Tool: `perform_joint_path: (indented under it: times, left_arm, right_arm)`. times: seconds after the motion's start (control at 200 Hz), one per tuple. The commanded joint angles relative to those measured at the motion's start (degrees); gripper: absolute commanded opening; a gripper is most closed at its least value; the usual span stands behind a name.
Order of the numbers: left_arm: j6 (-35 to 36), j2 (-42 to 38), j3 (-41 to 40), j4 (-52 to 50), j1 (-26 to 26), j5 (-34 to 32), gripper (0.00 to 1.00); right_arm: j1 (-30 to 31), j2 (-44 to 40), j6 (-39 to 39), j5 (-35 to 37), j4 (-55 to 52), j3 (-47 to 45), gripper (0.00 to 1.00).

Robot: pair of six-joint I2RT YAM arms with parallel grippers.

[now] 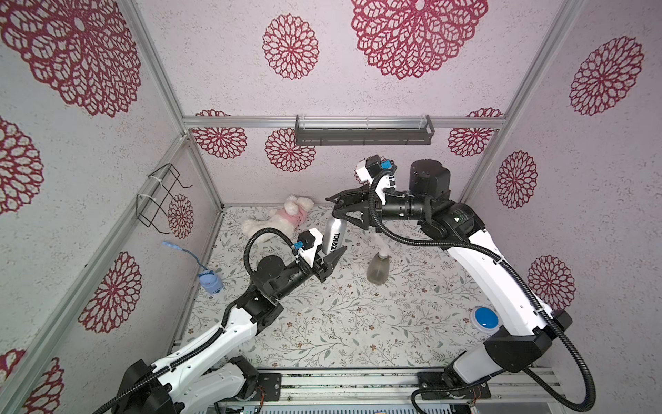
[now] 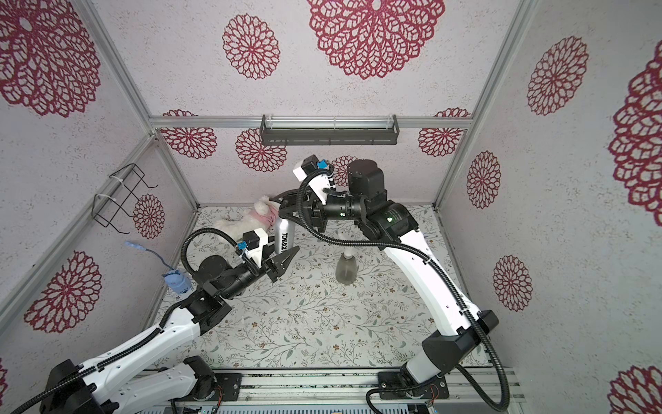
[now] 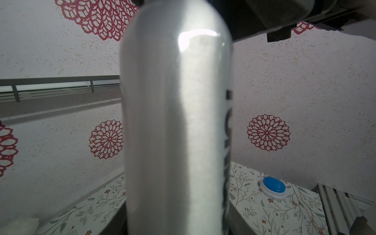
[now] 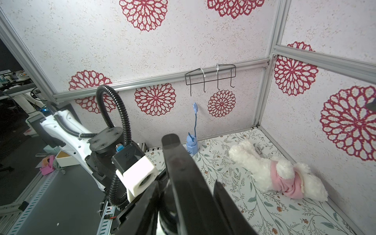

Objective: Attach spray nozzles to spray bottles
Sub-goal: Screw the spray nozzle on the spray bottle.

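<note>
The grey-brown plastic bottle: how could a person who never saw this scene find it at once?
Look at the flowered tabletop, between the two arms. Near its middle stands the grey-brown bottle, apart from both grippers. Unlike the silver bottle beside it, it is wider, translucent and carries a clear sprayer head.

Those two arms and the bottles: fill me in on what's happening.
The left gripper is shut on the silver bottle, holding it upright. The right gripper is at the bottle's top, apparently working on a black nozzle; its jaws can't be judged. The grey-brown bottle stands alone on the table.
</note>
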Motion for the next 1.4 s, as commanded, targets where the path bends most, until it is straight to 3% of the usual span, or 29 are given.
perform_joint_path:
  times: [0.0,0.215,0.51,0.811,1.221,1.396]
  left_arm:
    - [0.89,0.22,2.39,1.39,0.31,-1.94,0.15]
    - [1.41,1.41,3.87,0.60,0.32,-4.85,0.16]
    - [0.86,2.08,3.83,1.19,0.18,-4.93,0.16]
    - [1.78,2.88,4.80,-0.13,-0.37,-8.36,0.15]
    - [2.60,1.55,3.59,1.06,-0.83,-6.35,0.15]
    - [2.21,1.06,1.78,4.05,-0.83,-6.79,0.15]
  right_arm:
    - [0.93,-2.73,2.50,4.91,4.81,-2.85,0.42]
    - [5.11,-5.95,3.55,19.80,8.87,-8.40,0.40]
    - [6.65,-7.30,5.27,24.96,12.82,-9.41,0.38]
    - [13.04,-3.27,3.71,43.84,2.14,-1.88,0.38]
    - [14.09,1.88,4.93,44.33,-7.93,3.53,0.41]
    - [14.07,0.94,4.71,43.84,-9.18,4.28,0.49]
